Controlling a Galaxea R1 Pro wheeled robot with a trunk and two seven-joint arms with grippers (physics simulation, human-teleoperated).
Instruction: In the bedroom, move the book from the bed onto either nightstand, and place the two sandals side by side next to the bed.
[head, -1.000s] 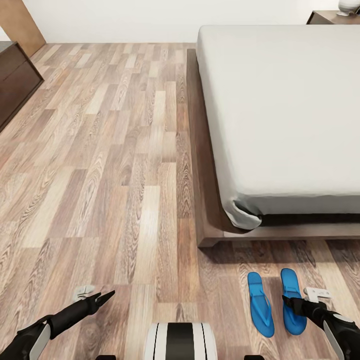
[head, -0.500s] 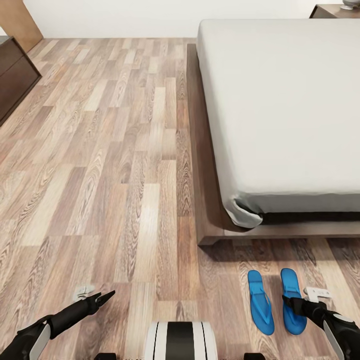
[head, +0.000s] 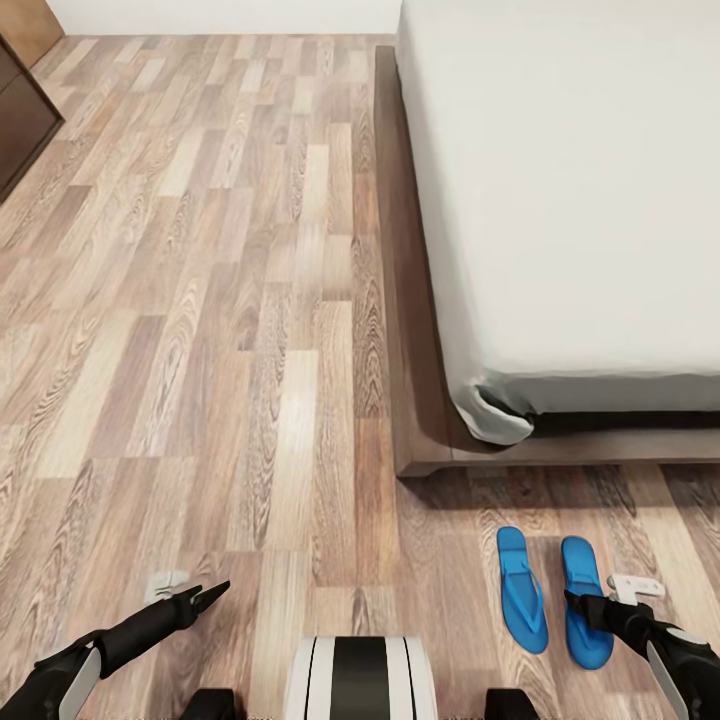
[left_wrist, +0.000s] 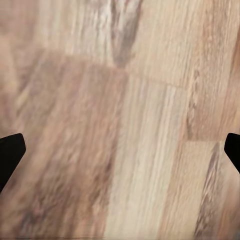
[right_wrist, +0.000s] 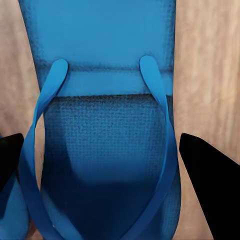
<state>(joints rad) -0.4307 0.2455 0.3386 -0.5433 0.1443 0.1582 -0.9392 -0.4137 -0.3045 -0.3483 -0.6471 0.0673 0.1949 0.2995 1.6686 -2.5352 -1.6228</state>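
Note:
Two bright blue sandals lie side by side on the wood floor just off the bed's foot corner, the left sandal (head: 522, 590) and the right sandal (head: 583, 580). My right gripper (head: 583, 607) holds the right sandal (right_wrist: 107, 125), whose straps sit between the spread fingertips. My left gripper (head: 205, 597) hangs open above bare floor at the lower left, nothing between its fingers (left_wrist: 10, 155). The bed (head: 570, 200) has a plain off-white mattress on a dark brown frame (head: 405, 300). The book and nightstands are out of view.
A long dark cabinet (head: 20, 120) stands against the far left. Wide wood-plank floor (head: 230, 300) stretches between it and the bed. My own white and black base (head: 355, 680) shows at the bottom middle.
The head camera has tilted down: the nightstand corner and most of the back wall have slid out of the picture. Both arms and the sandals hold their places.

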